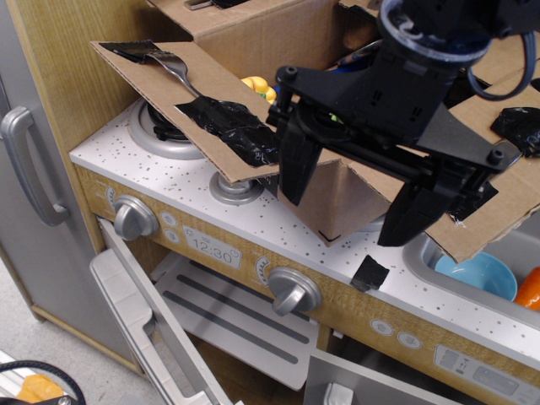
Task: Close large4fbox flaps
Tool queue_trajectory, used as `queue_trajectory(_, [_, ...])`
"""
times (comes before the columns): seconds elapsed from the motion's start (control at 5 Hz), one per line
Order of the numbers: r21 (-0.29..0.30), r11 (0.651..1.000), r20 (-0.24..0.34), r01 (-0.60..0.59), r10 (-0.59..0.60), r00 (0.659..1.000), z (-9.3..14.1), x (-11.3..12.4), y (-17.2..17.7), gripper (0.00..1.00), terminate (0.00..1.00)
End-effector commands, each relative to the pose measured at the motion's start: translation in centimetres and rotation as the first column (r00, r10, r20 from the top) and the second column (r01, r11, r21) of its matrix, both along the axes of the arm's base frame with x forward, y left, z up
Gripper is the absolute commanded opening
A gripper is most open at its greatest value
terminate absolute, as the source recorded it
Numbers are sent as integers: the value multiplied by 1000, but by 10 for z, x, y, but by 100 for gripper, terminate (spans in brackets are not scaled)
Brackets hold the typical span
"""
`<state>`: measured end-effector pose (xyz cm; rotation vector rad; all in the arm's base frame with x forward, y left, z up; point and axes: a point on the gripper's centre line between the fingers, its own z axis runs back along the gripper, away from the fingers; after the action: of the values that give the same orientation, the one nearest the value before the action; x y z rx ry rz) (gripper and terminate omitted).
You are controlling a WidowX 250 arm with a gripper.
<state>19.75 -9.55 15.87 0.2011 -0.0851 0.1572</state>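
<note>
The large4fbox (346, 198), brown corrugated cardboard, stands on the toy stove top with its flaps spread open. The left flap (181, 93) reaches out over the burners and carries a metal fork (173, 66) held by black tape patches (232, 126). The right flap (498, 194) also bears black tape (519, 126). A back flap (253, 21) stands behind. My gripper (359, 198) is open, its two black fingers (297, 164) pointing down over the box's near corner, empty. A yellow object (257, 86) shows inside the box.
A white speckled counter (169, 181) has silver burners (160, 131), knobs (135, 218) and a clock reading 12:30. The oven door (139, 321) hangs open below. A sink at right holds a blue bowl (477, 274) and an orange object (530, 288). A grey fridge door (34, 169) stands left.
</note>
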Motion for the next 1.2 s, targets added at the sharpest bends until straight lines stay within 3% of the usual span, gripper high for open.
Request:
queue_trajectory(0.0, [0, 1000, 0, 0, 0, 1000, 0, 0, 0, 100, 0])
queue_trajectory(0.2, [-14, 1000, 40, -8, 8, 999, -18, -6, 5, 100, 0])
queue_trajectory(0.6, [37, 997, 142, 73, -77, 987, -54, -7, 32, 100, 0])
queue_trajectory(1.0, [181, 971, 205, 157, -193, 960, -70, 5, 65, 100, 0])
